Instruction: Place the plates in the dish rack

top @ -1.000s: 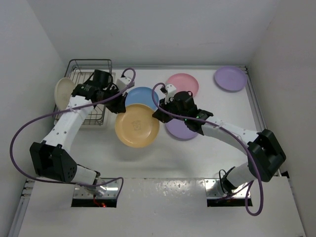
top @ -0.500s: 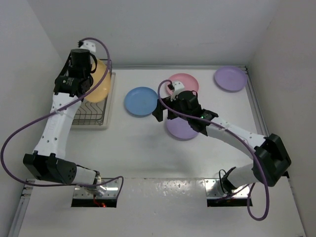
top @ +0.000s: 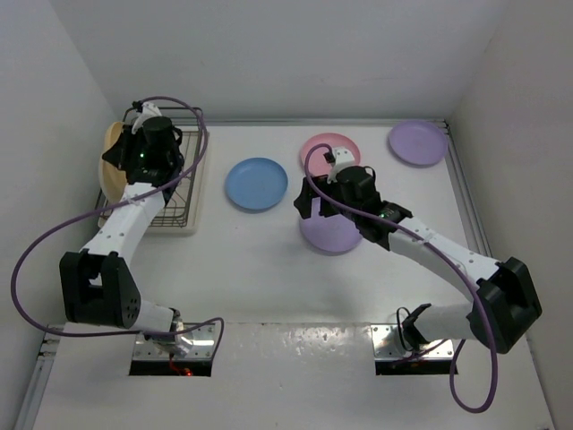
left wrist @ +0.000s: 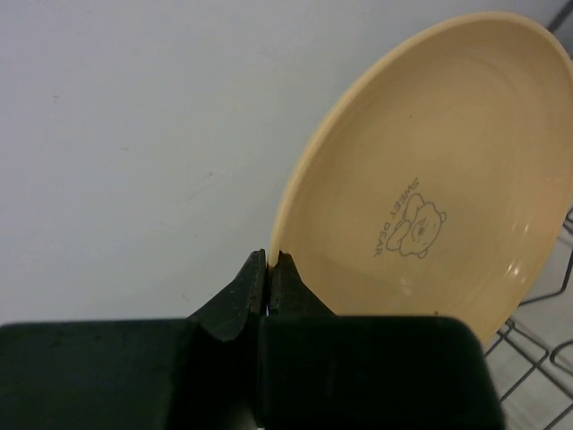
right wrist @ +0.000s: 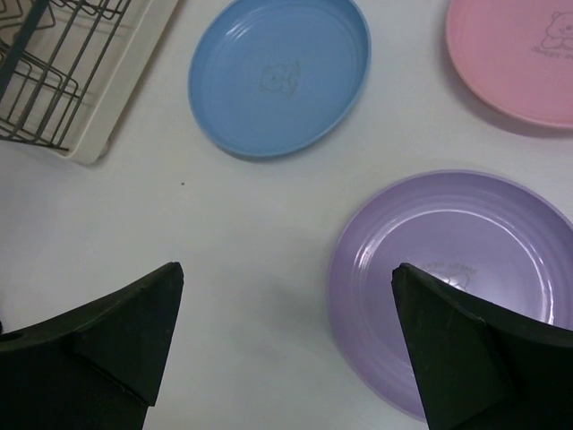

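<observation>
Left jaws pinch the orange-yellow plate (left wrist: 421,179), arm (top: 121,228) over dish rack (top: 170,208).

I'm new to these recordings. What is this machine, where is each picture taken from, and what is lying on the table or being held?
These are two robot arms bolted at the near edge of a table. The wide picture looks down from above and behind them; the other two come from a camera on each wrist, so each shows its own claw. The left claw is shut on the rim of an orange-yellow plate, holding it up on edge at the dish rack. The right claw is open and empty, hovering over the table near a purple plate. A blue plate and a pink plate lie flat nearby; a second purple plate sits in the far right corner.
</observation>
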Action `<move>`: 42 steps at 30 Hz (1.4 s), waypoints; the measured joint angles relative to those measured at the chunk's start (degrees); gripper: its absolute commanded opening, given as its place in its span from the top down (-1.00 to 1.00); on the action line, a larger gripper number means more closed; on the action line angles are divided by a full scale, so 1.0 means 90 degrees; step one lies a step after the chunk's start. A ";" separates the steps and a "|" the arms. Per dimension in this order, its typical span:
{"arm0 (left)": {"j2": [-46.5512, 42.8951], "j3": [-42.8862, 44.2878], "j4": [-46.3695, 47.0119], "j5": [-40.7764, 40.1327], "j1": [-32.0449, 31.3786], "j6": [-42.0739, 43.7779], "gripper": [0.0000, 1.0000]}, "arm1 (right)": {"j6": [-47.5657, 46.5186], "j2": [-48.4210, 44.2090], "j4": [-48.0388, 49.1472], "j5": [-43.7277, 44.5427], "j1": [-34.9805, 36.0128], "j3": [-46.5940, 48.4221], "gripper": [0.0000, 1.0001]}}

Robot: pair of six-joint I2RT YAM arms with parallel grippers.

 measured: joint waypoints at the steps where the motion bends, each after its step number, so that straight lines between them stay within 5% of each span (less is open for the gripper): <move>1: -0.0005 0.0000 0.0216 -0.0063 0.0007 0.0053 1.00 | 0.0000 0.0000 -0.0051 0.0000 -0.0005 0.0000 -1.00; 18: -0.0061 -0.1532 0.3772 0.0204 0.0299 0.1970 1.00 | 0.0056 -0.0002 -0.0291 0.0044 -0.0029 0.0155 -1.00; 27: -0.0029 -0.2404 0.4165 0.0923 0.0418 0.2050 1.00 | 0.0056 -0.0359 -0.0306 0.0078 -0.0041 0.0005 -1.00; 33: 0.0039 -0.2409 0.3320 0.1202 0.0457 0.1450 0.96 | 0.0063 -0.0418 -0.0304 0.0100 -0.0121 -0.0104 -1.00; 34: 0.0039 -0.2336 0.3133 0.1224 0.0474 0.1285 0.85 | 0.0080 -0.0418 -0.0306 0.0097 -0.0141 -0.0131 -1.00; 37: 0.0039 -0.2018 0.2424 0.1299 0.0498 0.0850 0.05 | 0.0160 -0.0418 -0.0362 0.0095 -0.0243 -0.0175 -1.00; 38: 0.0041 -0.1889 0.2132 0.1311 0.0505 0.0695 -0.44 | 0.0204 -0.0415 -0.0398 0.0090 -0.0308 -0.0175 -1.00; 42: 0.0138 -0.0998 0.0702 0.1520 0.0508 0.0061 -0.97 | 0.0495 -0.0279 -0.0787 0.0095 -0.0843 -0.0032 -1.00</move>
